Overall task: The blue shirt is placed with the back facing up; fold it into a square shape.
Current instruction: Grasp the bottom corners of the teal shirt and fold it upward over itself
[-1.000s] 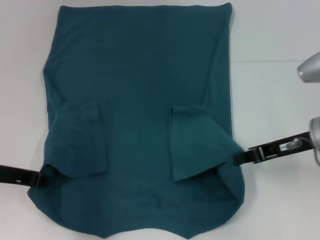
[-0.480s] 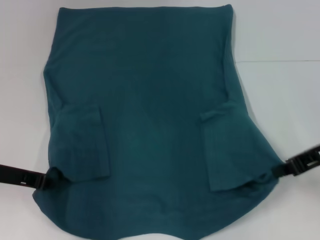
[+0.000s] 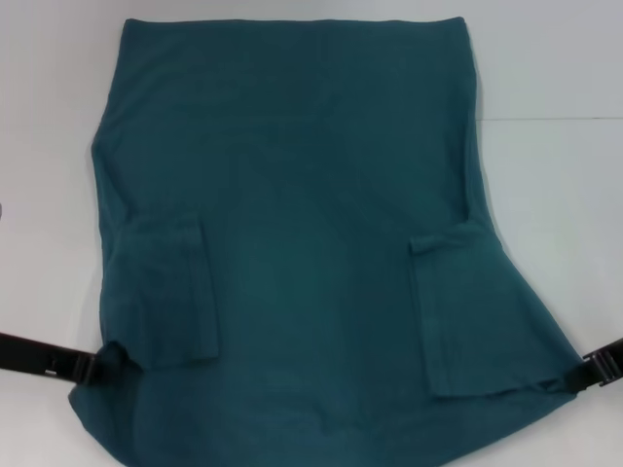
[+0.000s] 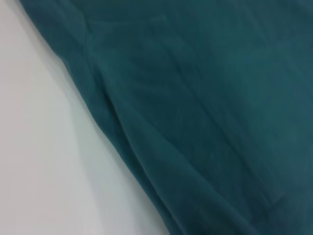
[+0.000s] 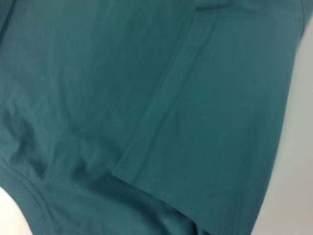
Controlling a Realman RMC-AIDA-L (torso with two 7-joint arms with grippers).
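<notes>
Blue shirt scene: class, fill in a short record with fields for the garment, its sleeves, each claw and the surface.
garment: blue shirt, spread flat, plain side up
sleeves: both folded inward onto the body
left claw: at the shirt's near left edge, gripping the cloth
right claw: at the near right edge, gripping the cloth
surface: white table

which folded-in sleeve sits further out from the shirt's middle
The sleeve on the robot's right, near the right gripper; the left sleeve lies closer in on the blue shirt.
</notes>
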